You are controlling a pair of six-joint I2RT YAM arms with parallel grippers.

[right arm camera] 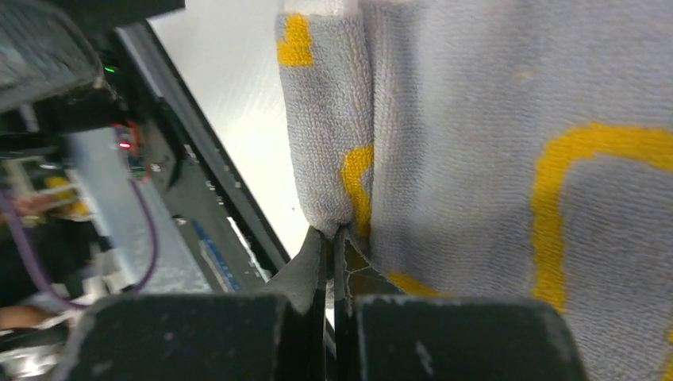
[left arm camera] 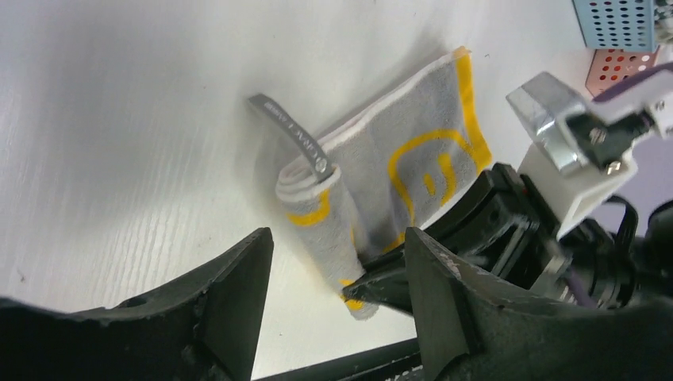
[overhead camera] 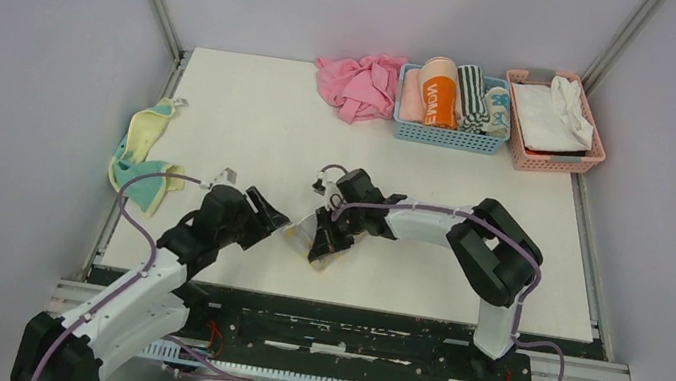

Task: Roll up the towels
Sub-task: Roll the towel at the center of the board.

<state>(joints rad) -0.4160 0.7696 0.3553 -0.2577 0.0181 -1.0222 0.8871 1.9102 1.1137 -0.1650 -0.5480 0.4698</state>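
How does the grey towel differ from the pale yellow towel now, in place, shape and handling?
Place: the grey towel lies near the front middle of the table; the pale yellow towel lies at its left edge.
Shape: the grey towel is flat with one end rolled; the pale yellow towel is crumpled, unrolled.
Handling: the right gripper is shut on the grey towel; nothing touches the pale yellow towel.
Both rest on the table.

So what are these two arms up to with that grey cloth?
They are rolling up towels. The grey towel lies near the front of the table, one end rolled. The right gripper is shut at that rolled end; the left gripper is open beside it, holding nothing. A yellow towel lies unrolled at the left edge, and a blue basket at the back holds rolled ones.
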